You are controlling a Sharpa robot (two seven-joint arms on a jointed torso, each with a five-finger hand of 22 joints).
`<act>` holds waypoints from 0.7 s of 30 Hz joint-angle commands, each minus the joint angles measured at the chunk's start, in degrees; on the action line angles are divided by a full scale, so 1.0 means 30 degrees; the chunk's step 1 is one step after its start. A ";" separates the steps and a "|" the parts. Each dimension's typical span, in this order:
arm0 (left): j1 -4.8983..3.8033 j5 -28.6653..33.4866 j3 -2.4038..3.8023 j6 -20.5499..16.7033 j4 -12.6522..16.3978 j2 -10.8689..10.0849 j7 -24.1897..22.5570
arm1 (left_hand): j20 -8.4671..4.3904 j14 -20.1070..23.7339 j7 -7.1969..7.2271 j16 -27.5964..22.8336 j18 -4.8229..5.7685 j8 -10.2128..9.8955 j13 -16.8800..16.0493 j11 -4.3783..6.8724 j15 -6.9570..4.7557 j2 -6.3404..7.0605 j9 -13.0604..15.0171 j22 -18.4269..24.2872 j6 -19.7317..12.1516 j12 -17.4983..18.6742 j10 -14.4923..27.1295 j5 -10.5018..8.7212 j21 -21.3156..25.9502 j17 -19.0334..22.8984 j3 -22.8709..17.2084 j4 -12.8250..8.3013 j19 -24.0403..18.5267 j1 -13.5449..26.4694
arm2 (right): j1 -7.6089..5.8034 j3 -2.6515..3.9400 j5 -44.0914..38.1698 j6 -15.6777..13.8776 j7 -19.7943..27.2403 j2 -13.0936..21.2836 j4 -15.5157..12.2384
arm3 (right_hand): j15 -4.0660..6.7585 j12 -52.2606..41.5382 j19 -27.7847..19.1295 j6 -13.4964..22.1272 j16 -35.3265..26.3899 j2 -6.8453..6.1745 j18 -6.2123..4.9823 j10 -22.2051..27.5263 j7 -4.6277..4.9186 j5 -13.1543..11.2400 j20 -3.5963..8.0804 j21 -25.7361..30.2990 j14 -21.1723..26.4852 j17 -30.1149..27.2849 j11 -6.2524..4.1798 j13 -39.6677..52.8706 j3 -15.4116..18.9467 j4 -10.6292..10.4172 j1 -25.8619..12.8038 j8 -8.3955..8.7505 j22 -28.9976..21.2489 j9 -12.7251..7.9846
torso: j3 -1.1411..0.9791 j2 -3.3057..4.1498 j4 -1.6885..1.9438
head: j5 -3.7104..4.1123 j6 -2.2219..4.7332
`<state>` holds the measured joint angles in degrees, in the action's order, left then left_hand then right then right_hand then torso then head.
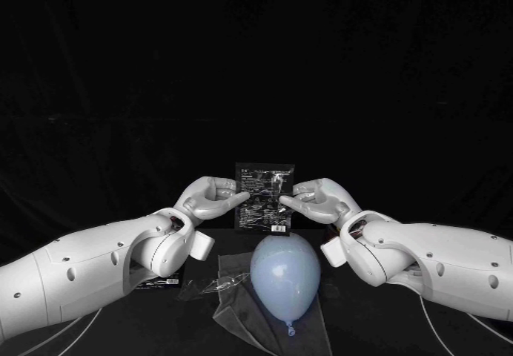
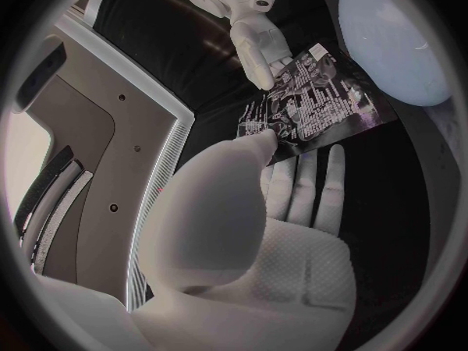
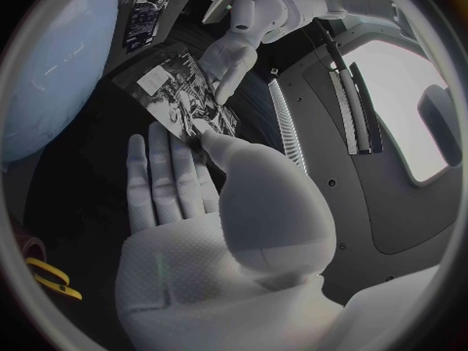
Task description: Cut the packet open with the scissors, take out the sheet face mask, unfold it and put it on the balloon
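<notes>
Black foil packet with white print (image 1: 264, 197): held upright, above the table, printed face toward the head camera, between the two hands.

Left hand (image 1: 210, 196): pinches the packet's left edge. In the left wrist view the thumb tip lies on the printed face and the fingers (image 2: 304, 186) are stretched flat behind the packet (image 2: 317, 101).

Right hand (image 1: 319, 199): pinches the packet's opposite edge in the same way, thumb in front, fingers (image 3: 166, 181) straight behind the packet (image 3: 186, 101). Each wrist view also shows the other hand on the far edge ( (image 2: 258, 43), (image 3: 234, 54)).

Pale blue, egg-shaped balloon (image 1: 285, 276): lies on the black table (image 1: 363, 326) just below and nearer than the packet, knot toward the robot, apart from the packet. It rests on a dark grey cloth (image 1: 241, 315).

Crumpled clear plastic piece (image 1: 219, 284): just beside the balloon, on its left-arm side. Small black printed card (image 1: 160, 282): further out, by the left arm.

Yellow loops (image 3: 51, 279): at the rim of the right wrist view, possibly scissor handles; too little visible to confirm.
</notes>
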<state>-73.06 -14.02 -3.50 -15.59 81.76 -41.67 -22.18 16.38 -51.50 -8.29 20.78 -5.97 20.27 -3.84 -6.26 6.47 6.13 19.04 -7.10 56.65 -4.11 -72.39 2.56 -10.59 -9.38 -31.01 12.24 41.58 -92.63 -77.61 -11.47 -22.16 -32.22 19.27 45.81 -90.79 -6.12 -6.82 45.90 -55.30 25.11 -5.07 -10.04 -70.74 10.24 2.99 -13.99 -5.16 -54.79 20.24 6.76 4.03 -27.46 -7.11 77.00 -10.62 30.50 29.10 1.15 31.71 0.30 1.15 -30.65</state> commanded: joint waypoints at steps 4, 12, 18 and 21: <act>-0.0022 0.0112 0.0032 0.0267 0.0074 0.0043 -0.0241 | 0.0019 -0.0117 -0.0083 -0.0080 -0.0194 0.0060 -0.0024 0.0015 -0.0007 -0.0070 0.1965 0.0023 0.0008 0.0080 -0.0092 0.0065 0.0085 -0.0022 -0.0155 0.0012 0.0103 0.0192 | 0.0019 0.0020 0.0465 -0.0496 0.1507 -0.0091 -0.0066 | 0.0627 -0.0586 0.1184 -0.1132 0.0416 0.1315 -0.0216 -0.1716 -0.0599 -0.0035 0.0517 -0.0749 -0.1659 0.0201 -0.0598 0.0101 -0.0849 0.0413 0.1049 -0.0618 0.0364 0.0353 | -0.0005 0.0015 0.0002 | 0.0005 0.0021; -0.0023 0.0095 0.0032 0.0371 0.0052 0.0044 -0.0144 | 0.0020 -0.0116 -0.0090 -0.0085 -0.0192 0.0062 -0.0024 0.0017 -0.0006 -0.0066 0.1971 0.0025 0.0007 0.0080 -0.0091 0.0064 0.0087 -0.0026 -0.0171 0.0001 0.0102 0.0209 | 0.0023 0.0032 0.0778 -0.1506 0.1993 -0.0055 -0.0162 | 0.0750 -0.0574 0.1360 -0.1232 0.0283 0.1535 -0.0172 -0.2080 -0.0695 -0.0069 0.0693 -0.1014 -0.2042 0.0222 -0.0707 0.0069 -0.0919 0.0538 0.0989 -0.0767 0.0598 0.0487 | -0.0004 0.0004 -0.0021 | -0.0011 0.0019; -0.0023 0.0093 0.0032 0.0471 0.0038 0.0077 -0.0144 | 0.0021 -0.0117 -0.0099 -0.0091 -0.0191 0.0067 -0.0024 0.0017 -0.0007 -0.0061 0.1979 0.0027 0.0008 0.0079 -0.0093 0.0064 0.0090 -0.0031 -0.0188 -0.0012 0.0100 0.0229 | 0.0025 0.0035 0.0314 -0.1434 0.1720 -0.0105 -0.0213 | 0.0806 -0.0560 0.1397 -0.1294 0.0206 0.1546 -0.0158 -0.2259 -0.0745 -0.0069 0.0758 -0.1149 -0.2235 0.0245 -0.0762 0.0058 -0.0897 0.0688 0.0968 -0.0852 0.0741 0.0560 | -0.0004 -0.0001 -0.0005 | -0.0008 0.0039; -0.0023 0.0125 0.0033 0.0493 0.0024 0.0097 -0.0153 | 0.0021 -0.0117 -0.0099 -0.0091 -0.0191 0.0067 -0.0024 0.0017 -0.0007 -0.0061 0.1979 0.0027 0.0008 0.0079 -0.0093 0.0064 0.0090 -0.0031 -0.0188 -0.0012 0.0100 0.0229 | 0.0027 0.0036 -0.0062 -0.1187 0.1488 -0.0143 -0.0183 | 0.0819 -0.0555 0.1399 -0.1306 0.0185 0.1544 -0.0155 -0.2299 -0.0758 -0.0070 0.0771 -0.1181 -0.2278 0.0251 -0.0775 0.0055 -0.0891 0.0730 0.0961 -0.0871 0.0778 0.0576 | 0.0014 -0.0005 -0.0010 | -0.0009 0.0040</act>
<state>-73.09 -13.98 -3.45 -15.17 81.76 -41.55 -22.12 16.38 -51.50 -8.30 20.78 -5.79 20.08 -3.85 -6.26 6.47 6.28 20.70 -7.11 56.45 -4.13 -72.38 2.55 -10.59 -9.43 -31.25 12.32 41.57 -92.03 -77.50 -11.46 -20.73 -35.71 23.27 45.49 -91.36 -3.68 -8.44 49.93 -58.81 25.93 -0.86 -9.62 -77.14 7.93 2.51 -11.79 -8.49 -61.32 20.94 4.55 4.24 -30.20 -5.27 79.79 -13.01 32.75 30.76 1.13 31.72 0.27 1.12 -30.55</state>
